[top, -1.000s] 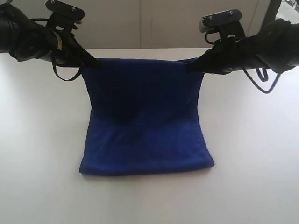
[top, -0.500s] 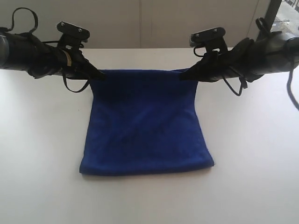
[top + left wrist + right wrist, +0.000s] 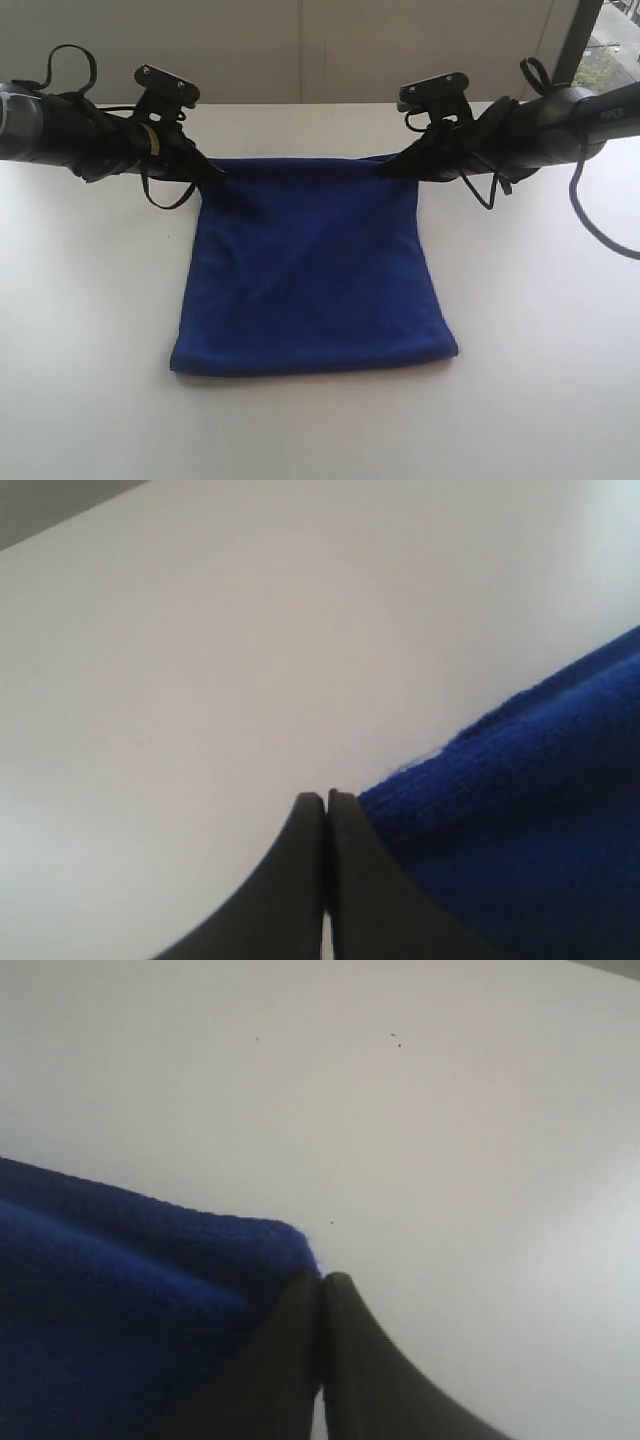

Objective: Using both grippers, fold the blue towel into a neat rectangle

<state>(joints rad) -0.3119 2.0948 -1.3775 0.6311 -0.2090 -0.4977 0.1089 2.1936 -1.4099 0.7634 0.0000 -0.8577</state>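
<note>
The blue towel [image 3: 310, 270] lies doubled on the white table [image 3: 90, 320], its fold along the near edge. My left gripper [image 3: 217, 169] is shut on the towel's far left corner, low over the table. At the far right corner, my right gripper [image 3: 386, 169] is shut on the cloth in the same way. The left wrist view shows the left gripper [image 3: 326, 798] with its jaws pressed together and the towel [image 3: 530, 820] against one finger. The right wrist view shows the right gripper [image 3: 322, 1280] likewise closed at the towel [image 3: 120, 1310] corner.
Black cables [image 3: 590, 215] loop off both arms above the table. A pale wall [image 3: 300, 50] runs behind the far table edge, with a window [image 3: 610, 45] at the upper right. Bare white tabletop surrounds the towel on every side.
Both grippers have sunk and moved toward the far edge with the towel's corners. The upper layer, which hung upright, now lies almost flat over the lower one.
</note>
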